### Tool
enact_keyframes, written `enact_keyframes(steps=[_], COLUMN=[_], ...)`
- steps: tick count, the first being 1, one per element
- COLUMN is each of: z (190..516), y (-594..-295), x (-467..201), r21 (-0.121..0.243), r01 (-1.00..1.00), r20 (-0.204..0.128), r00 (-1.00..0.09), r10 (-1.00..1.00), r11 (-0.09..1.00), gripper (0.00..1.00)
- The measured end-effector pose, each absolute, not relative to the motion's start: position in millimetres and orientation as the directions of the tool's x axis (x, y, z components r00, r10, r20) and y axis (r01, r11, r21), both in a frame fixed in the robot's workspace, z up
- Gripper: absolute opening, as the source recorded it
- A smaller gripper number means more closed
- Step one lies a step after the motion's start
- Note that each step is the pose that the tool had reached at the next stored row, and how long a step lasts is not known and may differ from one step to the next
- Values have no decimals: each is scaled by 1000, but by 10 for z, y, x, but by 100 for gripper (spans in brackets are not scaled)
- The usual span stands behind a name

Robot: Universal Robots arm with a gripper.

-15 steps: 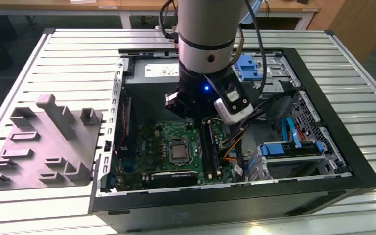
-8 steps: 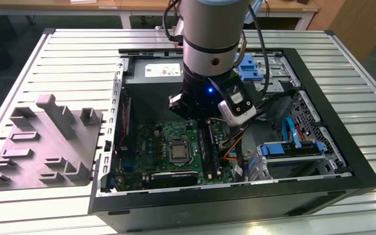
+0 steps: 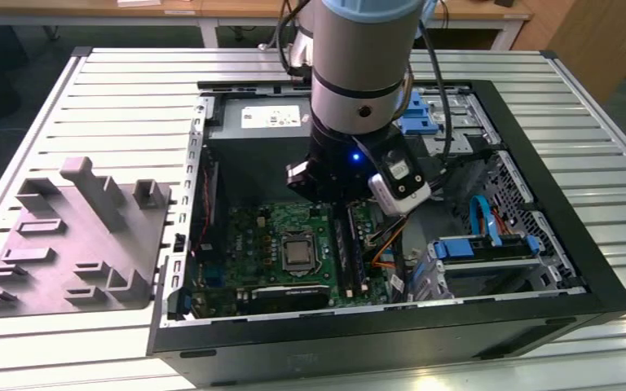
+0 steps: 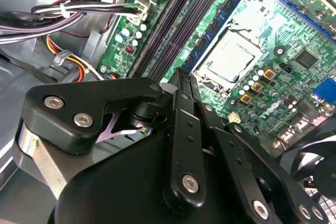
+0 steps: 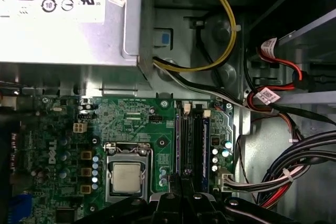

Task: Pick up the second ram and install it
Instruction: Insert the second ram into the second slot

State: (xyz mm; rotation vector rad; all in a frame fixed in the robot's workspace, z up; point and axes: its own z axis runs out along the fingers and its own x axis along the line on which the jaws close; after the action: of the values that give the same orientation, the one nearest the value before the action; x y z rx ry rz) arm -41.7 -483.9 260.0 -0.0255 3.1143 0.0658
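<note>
My gripper [image 4: 181, 80] hangs inside the open computer case [image 3: 574, 269], directly over the long black memory slots [image 5: 192, 140] beside the processor [image 5: 127, 177]. In both wrist views its two fingers stand close together, tips pointing down at the end of the slots, with no gap showing. Dark narrow strips lie along the slots [image 4: 181, 11]. I cannot tell the second ram apart from the slots. In the exterior view the gripper [image 3: 344, 208] sits low over the green motherboard [image 3: 258, 236], its tips hidden by the wrist.
The grey power-supply box [image 5: 63, 19] lies beyond the board. Cable bundles [image 5: 294, 166] crowd the side of the slots away from the processor. Blue drive brackets [image 3: 487, 244] fill the case at the exterior view's right. A grey holder fixture [image 3: 74, 236] stands on the table outside the case.
</note>
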Motion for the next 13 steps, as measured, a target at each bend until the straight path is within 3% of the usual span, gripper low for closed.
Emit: enact_keyframes(steps=[13], z=[2503], y=[-4907], x=[-371], r21=[42], r01=[-17], r20=[-27], r00=[-1000], r10=[-16], r11=[999], gripper=[12])
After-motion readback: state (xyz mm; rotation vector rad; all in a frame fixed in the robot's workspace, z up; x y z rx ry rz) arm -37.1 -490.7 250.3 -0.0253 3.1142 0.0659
